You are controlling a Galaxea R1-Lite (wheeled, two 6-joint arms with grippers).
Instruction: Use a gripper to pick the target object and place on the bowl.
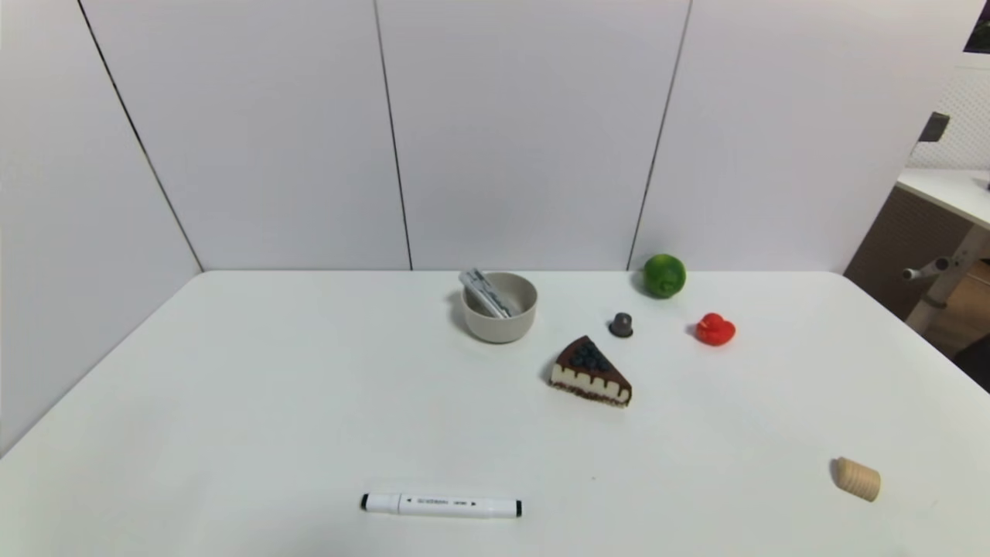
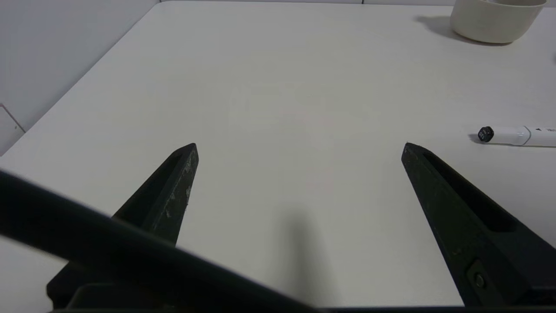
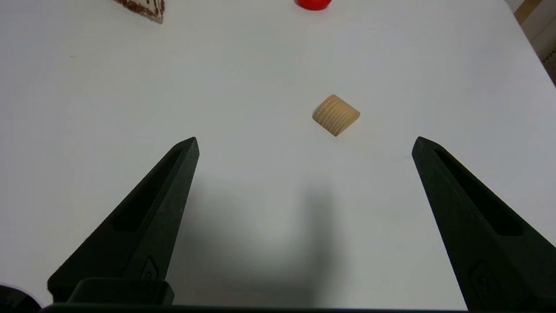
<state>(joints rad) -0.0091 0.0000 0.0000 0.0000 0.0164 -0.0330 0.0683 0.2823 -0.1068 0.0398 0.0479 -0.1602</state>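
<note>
Translucent grey case [image 1: 486, 293] lying in the beige bowl [image 1: 500, 321], one end propped up over the far-left rim.

Cake slice [image 1: 590, 373] sits near the bowl's right, with a small dark cap [image 1: 620, 325], red duck [image 1: 715, 329] and green lime [image 1: 664, 275] beyond. The white marker [image 1: 441, 505] lies at the table's near edge. Left gripper [image 2: 299, 148] hangs spread wide, empty; right gripper [image 3: 304, 141] likewise gapes above the table near a wooden plug [image 3: 335, 115].

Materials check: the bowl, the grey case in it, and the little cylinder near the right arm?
Bowl: matte beige, thick-walled, probably plastic or a composite, no gloss. Case: translucent grey plastic by its look, leaning over the rim. Cylinder: light wood, with fine ridges around its side.
</note>
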